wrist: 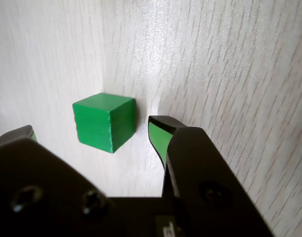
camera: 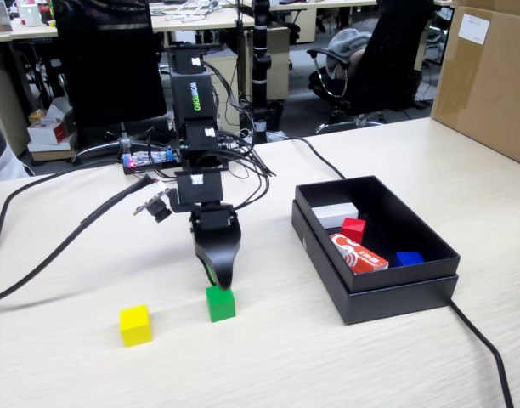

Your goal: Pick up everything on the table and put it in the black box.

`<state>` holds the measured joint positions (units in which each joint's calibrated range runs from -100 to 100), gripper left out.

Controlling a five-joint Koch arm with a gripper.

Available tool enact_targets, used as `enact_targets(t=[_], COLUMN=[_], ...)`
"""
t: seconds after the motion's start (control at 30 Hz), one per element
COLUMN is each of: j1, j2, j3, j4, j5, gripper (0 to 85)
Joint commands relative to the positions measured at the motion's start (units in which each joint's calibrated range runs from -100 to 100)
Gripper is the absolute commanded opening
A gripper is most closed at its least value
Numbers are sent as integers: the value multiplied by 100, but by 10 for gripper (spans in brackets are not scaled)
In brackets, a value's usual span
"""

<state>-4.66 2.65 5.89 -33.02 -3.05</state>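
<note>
The jaws stand spread apart, gripping nothing — the gripper (wrist: 94, 136) hangs tip-down just above the green cube (camera: 220, 303), which in the wrist view sits between the two tips, clear of both. In the fixed view, left to right along the desk's (camera: 65, 365) near edge: the yellow cube (camera: 135, 325), then the green one, both plain and matte. Toward the right edge lies the black box (camera: 387, 297), holding the red cube (camera: 353, 229), a white block (camera: 335, 214), a red-and-white packet (camera: 359, 254) and a blue block (camera: 409, 258).

Green cube (camera: 220, 303) on table (camera: 90, 365), upright
</note>
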Motion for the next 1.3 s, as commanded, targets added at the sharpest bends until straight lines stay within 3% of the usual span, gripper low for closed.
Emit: enact_targets(t=[0.0, 0.63, 0.9, 1.27], j1=[-83, -20, 98, 117], j2=[153, 1140, 1026, 957], j3=[499, 1261, 1161, 1061], j4=[274, 179, -1056, -1661], j5=[-63, -54, -68, -142], gripper=[467, 465, 460, 399])
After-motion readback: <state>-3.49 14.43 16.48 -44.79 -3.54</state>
